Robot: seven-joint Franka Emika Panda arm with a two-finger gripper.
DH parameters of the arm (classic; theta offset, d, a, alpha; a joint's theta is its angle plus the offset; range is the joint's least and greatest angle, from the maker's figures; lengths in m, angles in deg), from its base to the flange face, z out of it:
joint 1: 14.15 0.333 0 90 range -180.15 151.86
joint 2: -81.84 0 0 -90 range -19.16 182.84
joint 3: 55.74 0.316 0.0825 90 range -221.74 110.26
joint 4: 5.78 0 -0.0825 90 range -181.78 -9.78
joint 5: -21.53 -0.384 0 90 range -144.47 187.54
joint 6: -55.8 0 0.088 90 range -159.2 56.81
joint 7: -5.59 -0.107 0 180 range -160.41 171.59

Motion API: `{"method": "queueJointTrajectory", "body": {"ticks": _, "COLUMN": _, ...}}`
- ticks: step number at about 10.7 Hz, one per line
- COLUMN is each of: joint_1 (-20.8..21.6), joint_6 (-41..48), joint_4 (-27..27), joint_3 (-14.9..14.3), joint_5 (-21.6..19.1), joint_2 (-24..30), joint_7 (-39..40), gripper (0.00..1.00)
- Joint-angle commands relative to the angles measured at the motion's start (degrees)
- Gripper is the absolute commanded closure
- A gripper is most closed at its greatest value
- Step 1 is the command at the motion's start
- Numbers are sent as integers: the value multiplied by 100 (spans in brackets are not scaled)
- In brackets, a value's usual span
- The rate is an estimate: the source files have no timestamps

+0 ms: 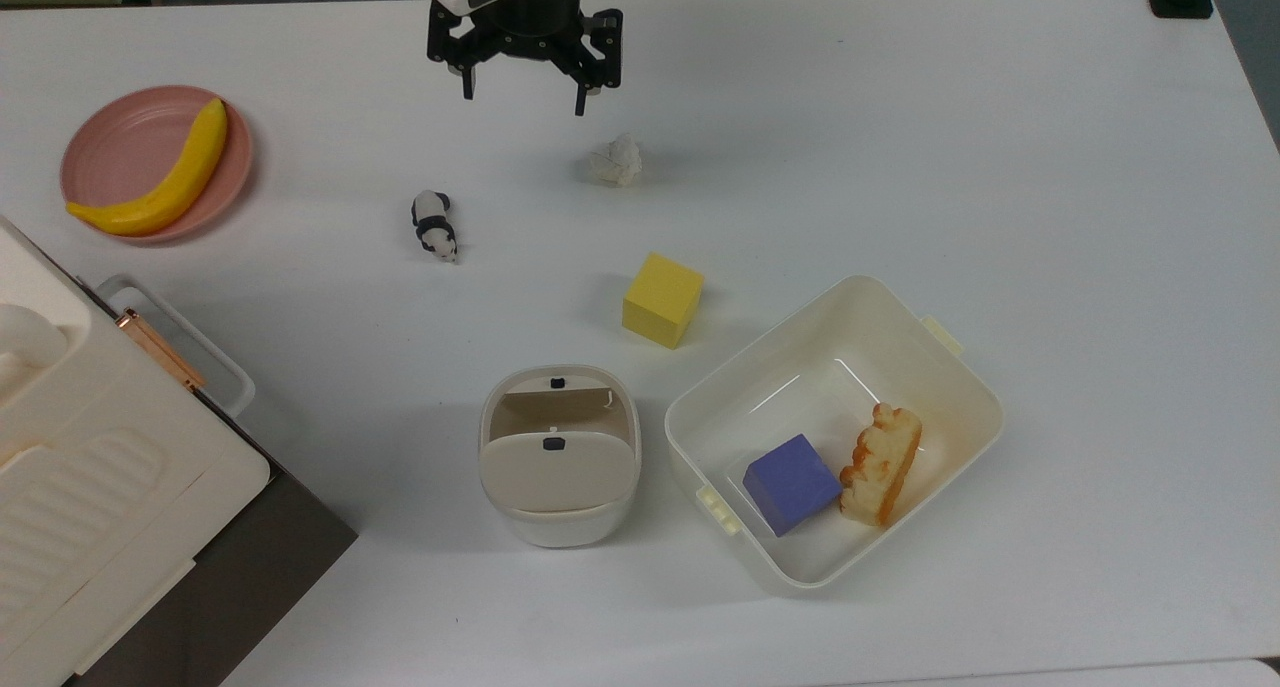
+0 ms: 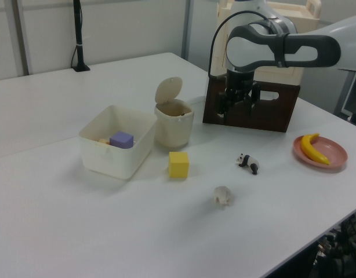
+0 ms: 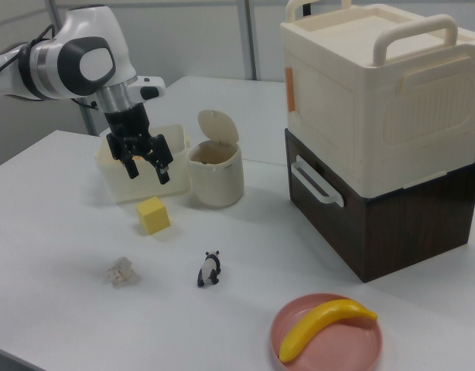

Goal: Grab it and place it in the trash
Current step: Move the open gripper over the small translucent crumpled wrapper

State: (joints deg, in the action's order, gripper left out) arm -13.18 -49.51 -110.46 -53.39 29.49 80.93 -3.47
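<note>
Gripper (image 1: 523,97) is hanging at top centre of top view w/ fingers spread wide, gripping nothing. Paper wad (image 1: 616,160) is sitting on table (image 1: 1000,167) just below-right of it, apart; bin (image 1: 559,455) lower centre, flap lid (image 2: 167,91) up. No readable writing.

1. Bare table (image 1: 900,147) surrounds the paper wad (image 1: 616,160) — nothing touches it.
2. Between the wad and the trash (image 1: 558,455) stands 1 obstacle: the yellow cube (image 1: 662,299).
3. The trash's flap lid (image 2: 167,90) stands raised — the tub (image 1: 975,387) sits just beside it.
</note>
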Motion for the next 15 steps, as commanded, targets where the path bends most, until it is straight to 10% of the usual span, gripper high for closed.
{"method": "queueJointTrajectory", "body": {"ticks": 1, "joint_1": 0, "joint_6": -42, "joint_4": 62, "joint_3": -24, "joint_5": -145, "joint_2": -23, "joint_7": 114, "gripper": 0}}
{"method": "queueJointTrajectory", "body": {"ticks": 15, "joint_1": 245, "joint_6": -270, "joint_4": -1211, "joint_3": 450, "joint_5": -110, "joint_2": -514, "joint_7": 546, "gripper": 0}}
